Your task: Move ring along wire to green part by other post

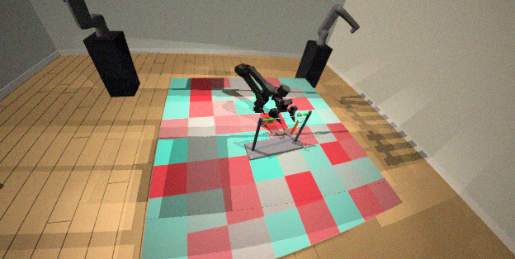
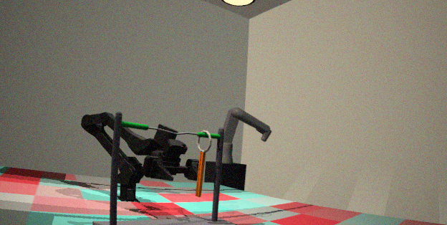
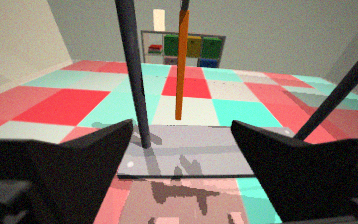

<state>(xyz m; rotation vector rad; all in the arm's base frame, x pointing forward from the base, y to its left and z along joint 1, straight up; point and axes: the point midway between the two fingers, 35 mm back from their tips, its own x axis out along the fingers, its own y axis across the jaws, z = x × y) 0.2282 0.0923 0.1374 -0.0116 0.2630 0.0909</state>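
The ring (image 2: 204, 151) hangs around the green part (image 2: 215, 136) (image 1: 305, 115) of the wire next to the right post (image 2: 218, 173) (image 1: 303, 127). Its orange handle (image 1: 295, 127) (image 2: 200, 175) (image 3: 181, 65) hangs down, slightly tilted in the exterior view. The other green part (image 1: 268, 120) (image 2: 135, 125) is bare, next to the left post (image 1: 257, 135) (image 2: 114, 170). The thin grey wire (image 2: 184, 133) runs between them. My gripper (image 1: 287, 120) (image 2: 183, 175) (image 3: 183, 124) is wide open and empty, on the arm's side of the wire; the handle stands beyond the fingertips in the wrist view. The ring is outside the wrist view.
The posts stand on a grey base plate (image 1: 272, 149) (image 3: 220, 135), on a checkered mat (image 1: 264, 171). Two black pedestals (image 1: 111, 63) (image 1: 314, 61) with grey arms stand farther back. A shelf with coloured boxes (image 3: 195, 46) is far off in the wrist view.
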